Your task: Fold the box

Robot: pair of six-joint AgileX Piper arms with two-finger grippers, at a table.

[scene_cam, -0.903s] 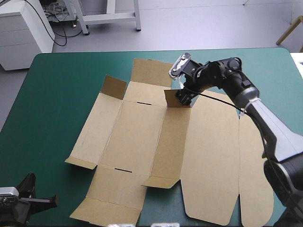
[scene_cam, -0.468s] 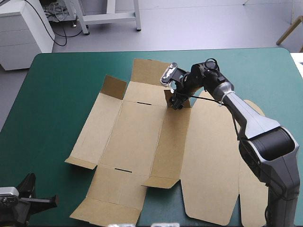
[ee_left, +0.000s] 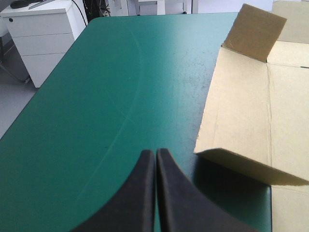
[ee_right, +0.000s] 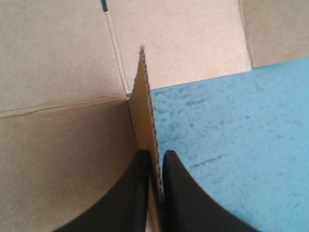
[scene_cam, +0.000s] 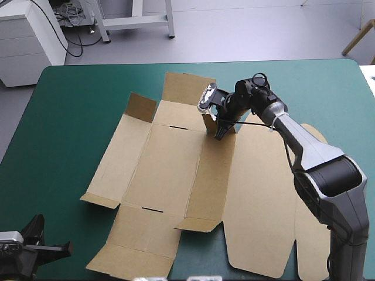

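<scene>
Pinching upright flap (ee_right: 144, 111) of the box (ee_right: 58, 58), right hand (ee_right: 155, 154); left hand (ee_left: 155, 152) pressed together

Your high view overlooks the whole table (scene_cam: 70, 117) from behind. The left wrist view looks from its near-left corner toward the far edge; the right sits close over the box (ee_right: 63, 63), which all share.

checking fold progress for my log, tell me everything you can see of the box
The box is one cut sheet of brown corrugated board, lying mostly flat and open on the teal-green cover, its broad rounded lid panel toward the table's right. Four small corner flaps tilt up; the side panels lie flat. The right gripper is shut on the far flap, holding it upright. The left gripper, shut, sits off the near left corner, not touching.
</scene>
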